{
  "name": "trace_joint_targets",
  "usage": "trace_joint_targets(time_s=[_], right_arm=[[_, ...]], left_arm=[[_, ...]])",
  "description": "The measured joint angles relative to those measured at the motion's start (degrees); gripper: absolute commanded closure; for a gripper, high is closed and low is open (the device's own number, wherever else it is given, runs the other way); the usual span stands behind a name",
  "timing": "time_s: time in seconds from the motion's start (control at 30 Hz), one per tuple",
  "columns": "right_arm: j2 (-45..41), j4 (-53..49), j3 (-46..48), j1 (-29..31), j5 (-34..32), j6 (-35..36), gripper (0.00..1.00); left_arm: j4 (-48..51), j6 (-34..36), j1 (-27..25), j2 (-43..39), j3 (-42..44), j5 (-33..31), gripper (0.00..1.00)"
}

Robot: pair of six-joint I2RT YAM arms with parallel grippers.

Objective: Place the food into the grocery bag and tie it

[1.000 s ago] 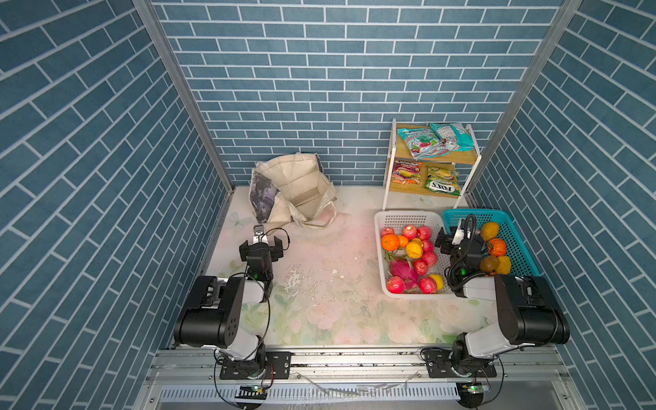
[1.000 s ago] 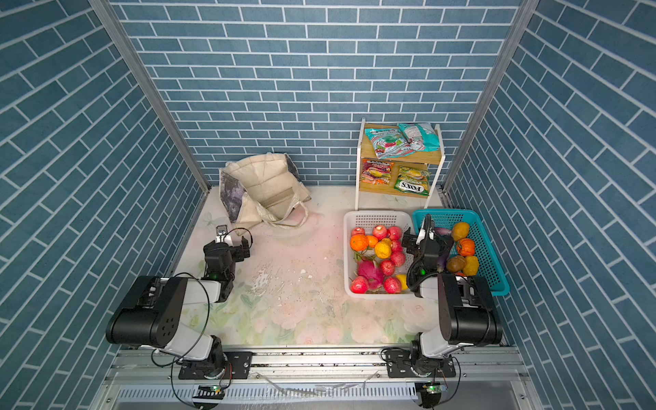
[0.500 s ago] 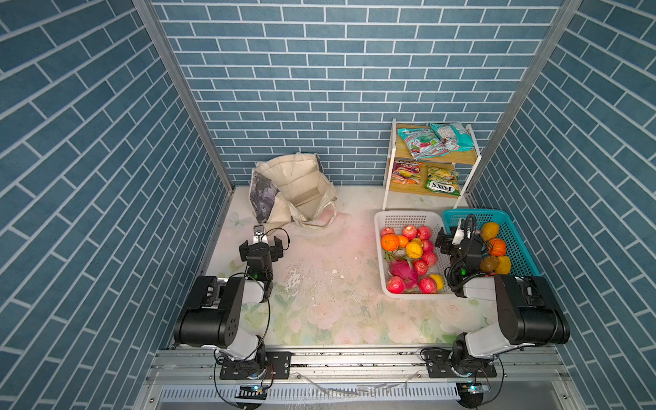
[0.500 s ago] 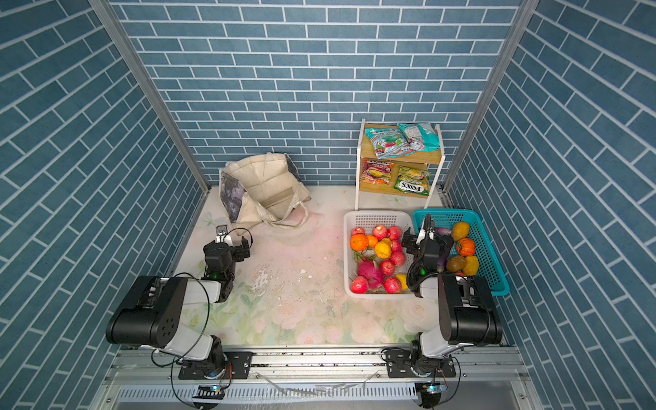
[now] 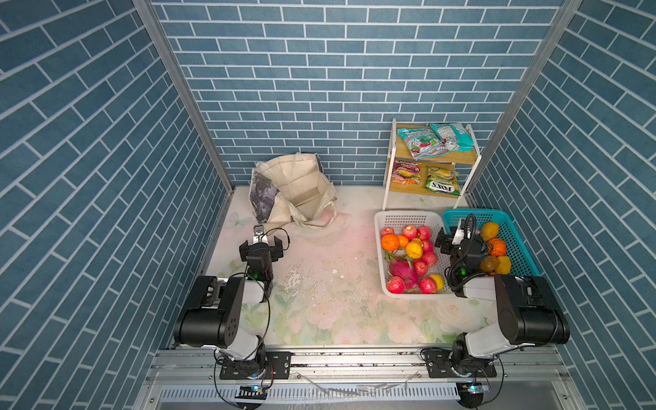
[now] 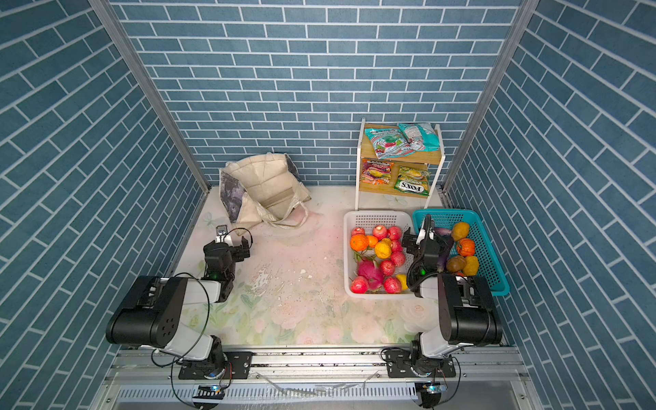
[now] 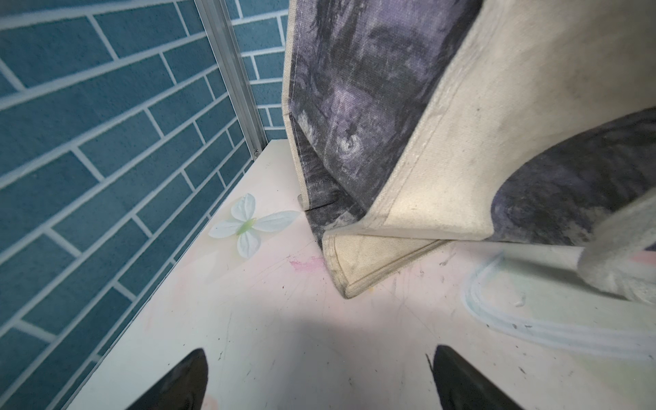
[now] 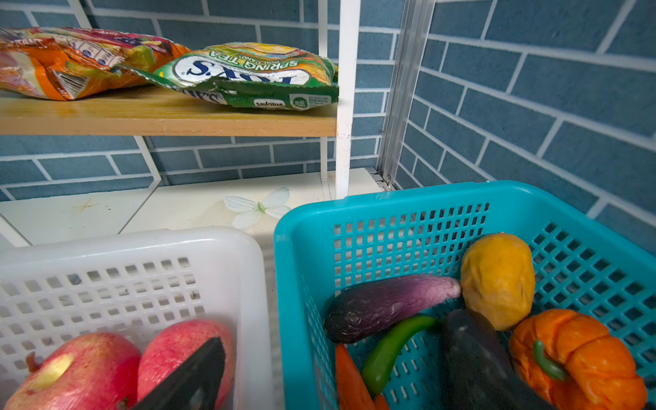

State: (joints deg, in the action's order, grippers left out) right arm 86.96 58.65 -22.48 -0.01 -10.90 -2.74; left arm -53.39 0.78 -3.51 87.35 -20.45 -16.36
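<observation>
The grocery bag (image 5: 294,188) (image 6: 264,186), cream canvas with dark printed panels, slumps open at the back left, its handles trailing on the table. My left gripper (image 5: 261,245) (image 7: 319,355) is open just in front of the bag's corner (image 7: 355,280), holding nothing. The food is on the right: red apples (image 8: 74,369), an orange (image 5: 389,242) and a pink dragon fruit (image 5: 403,269) in the white basket, a purple aubergine (image 8: 387,305) and yellow fruit (image 8: 497,280) in the teal one. Teal snack packets (image 5: 422,142) lie on the shelf. My right gripper (image 5: 459,245) (image 8: 337,333) is open, straddling the two baskets' adjoining walls.
The white basket (image 5: 406,214) and teal basket (image 5: 475,213) stand side by side at the right. A small two-tier shelf (image 5: 461,158) behind them also holds orange and green sweet packets (image 8: 248,74). Brick-patterned walls close in on three sides. A toy pumpkin (image 8: 582,351) sits in the teal basket.
</observation>
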Motion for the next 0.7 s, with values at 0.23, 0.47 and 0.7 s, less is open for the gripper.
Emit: trace_joint_targets(time_s=[0.23,0.47,0.7], right_arm=[[-0.09,-0.28,-0.15,-0.61,1.2,0.0,0.04],[-15.04,-16.46,1.2,-0.81,-1.14,-2.78,0.1],[-38.25,-49.42,-8.98,-0.79,-2.56,-18.49,0.25]], left_arm=[[0.15,0.26,-0.2,-0.17,0.0,-0.13,0.0],[17.25,-2.21,-1.31,-22.38,-0.98,-4.98,0.01],[51.93,-13.66,-1.29,-37.77,-17.53,-11.06,0.08]])
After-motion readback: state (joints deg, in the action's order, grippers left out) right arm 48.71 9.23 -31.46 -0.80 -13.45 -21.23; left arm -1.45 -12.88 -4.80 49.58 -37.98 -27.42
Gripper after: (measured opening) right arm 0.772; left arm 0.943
